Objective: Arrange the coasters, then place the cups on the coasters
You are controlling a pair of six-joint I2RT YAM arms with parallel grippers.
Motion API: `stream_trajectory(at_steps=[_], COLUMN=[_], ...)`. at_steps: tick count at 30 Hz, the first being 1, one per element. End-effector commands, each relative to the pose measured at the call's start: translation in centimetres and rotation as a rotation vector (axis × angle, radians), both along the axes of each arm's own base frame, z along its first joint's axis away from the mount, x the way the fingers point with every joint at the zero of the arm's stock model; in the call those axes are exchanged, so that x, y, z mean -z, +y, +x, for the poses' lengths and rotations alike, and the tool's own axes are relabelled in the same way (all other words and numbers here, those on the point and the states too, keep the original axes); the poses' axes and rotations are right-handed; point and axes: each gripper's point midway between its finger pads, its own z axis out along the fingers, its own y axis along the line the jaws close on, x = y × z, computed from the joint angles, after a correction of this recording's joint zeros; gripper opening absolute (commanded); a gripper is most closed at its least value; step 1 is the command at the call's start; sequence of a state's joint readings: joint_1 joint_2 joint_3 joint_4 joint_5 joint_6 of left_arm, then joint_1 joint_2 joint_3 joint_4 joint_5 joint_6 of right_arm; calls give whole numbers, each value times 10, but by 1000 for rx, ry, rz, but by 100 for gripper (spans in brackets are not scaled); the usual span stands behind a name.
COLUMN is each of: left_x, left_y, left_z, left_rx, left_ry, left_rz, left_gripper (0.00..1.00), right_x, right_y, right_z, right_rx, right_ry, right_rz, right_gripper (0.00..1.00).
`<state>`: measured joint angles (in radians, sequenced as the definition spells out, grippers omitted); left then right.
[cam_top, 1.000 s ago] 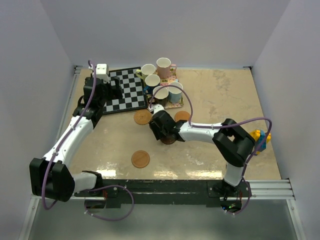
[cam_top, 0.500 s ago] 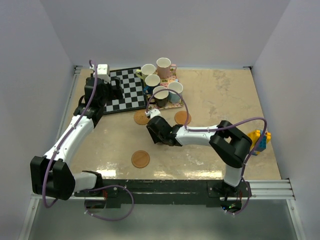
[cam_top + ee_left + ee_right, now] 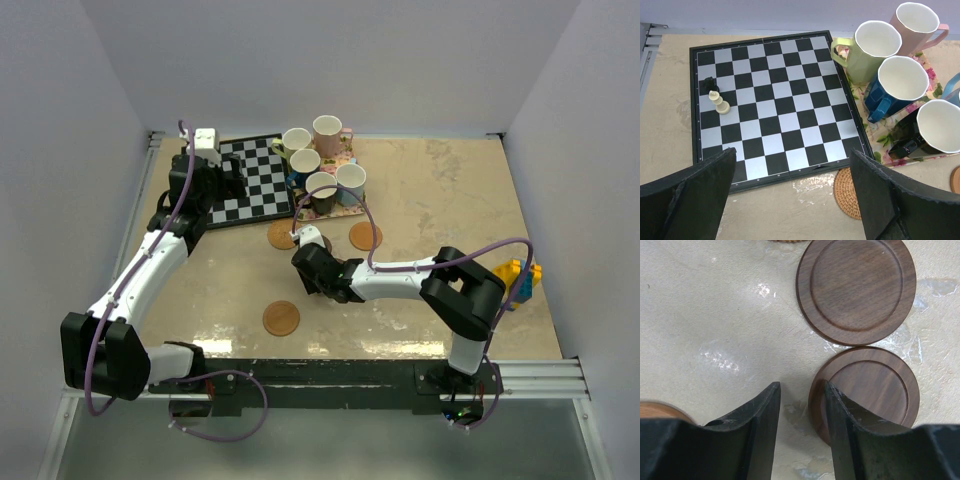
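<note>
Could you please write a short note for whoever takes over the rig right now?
Left pincer: open, empty, above the black-and-white chessboard.
Right pincer: partly open, empty, low beside two dark brown wooden coasters.
Three orange-brown coasters, one woven, lie apart on the beige table.
Five small handled mugs stand on the floral rectangular tray.
Done: no mug on a coaster.
Left: line up coasters, set every mug.

**Wood, Weave and Glaze**

Two dark brown coasters show smooth, satin wood with fine grain and turned rings. An orange-brown coaster looks woven and rough. The cups look like glossy glazed ceramic. The bench is mottled and stone-like, with shiny patches. The right gripper's jaws are matt black, grainy plastic.
</note>
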<state>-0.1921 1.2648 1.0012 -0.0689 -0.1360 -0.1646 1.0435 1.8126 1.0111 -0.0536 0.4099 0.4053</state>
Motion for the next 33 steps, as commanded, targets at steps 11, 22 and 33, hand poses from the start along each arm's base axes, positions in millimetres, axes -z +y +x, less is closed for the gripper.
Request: stream_trajectory(at_steps=[11,22,33], left_x=[-12,-12,-11], left_y=[-3,-4,-5], left_z=[4,4,3], left_rx=[6,8,11], left_ry=[-45,-46,-44], left_rz=[-11,-14,-16], left_gripper=[99,99,99], right_x=[27,39,44], right_y=[-16,-27,-26], right_z=[-46,-95,-145], right_rx=[7,-30,-81], right_ry=[144,248,325], right_rz=[3,7,8], right_gripper=[28,18,17])
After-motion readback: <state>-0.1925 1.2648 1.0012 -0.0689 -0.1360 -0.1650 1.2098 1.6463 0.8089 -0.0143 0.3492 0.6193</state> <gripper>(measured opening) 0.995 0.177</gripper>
